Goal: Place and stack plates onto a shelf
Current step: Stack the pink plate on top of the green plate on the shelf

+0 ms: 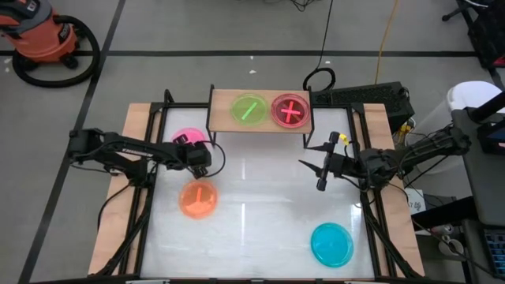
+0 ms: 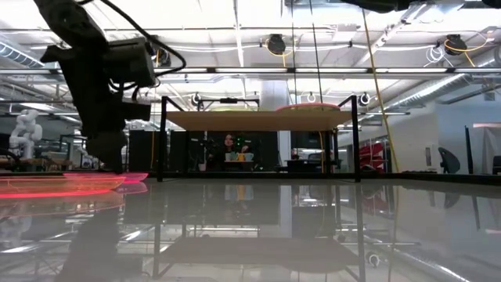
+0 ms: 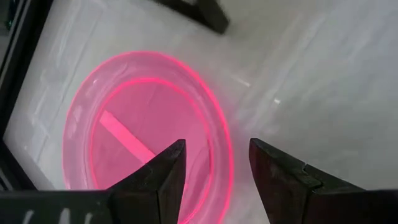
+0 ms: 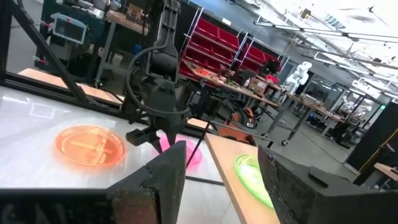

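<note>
High view: the light-wood shelf (image 1: 260, 126) at the table's far edge carries a green plate (image 1: 248, 109) with one ridge and a pink-red plate (image 1: 290, 110) with crossed ridges. An orange plate (image 1: 198, 198) and a cyan plate (image 1: 331, 243) lie on the glossy white table (image 1: 260, 213).
Low view: the shelf (image 2: 258, 119) stands on thin black legs.
Left wrist view: the left gripper (image 3: 216, 167), fingers parted, hovers over the rim of a translucent pink plate (image 3: 146, 124), empty.
Right wrist view: the right gripper (image 4: 222, 169) gapes, holding nothing, above mid-table.
</note>
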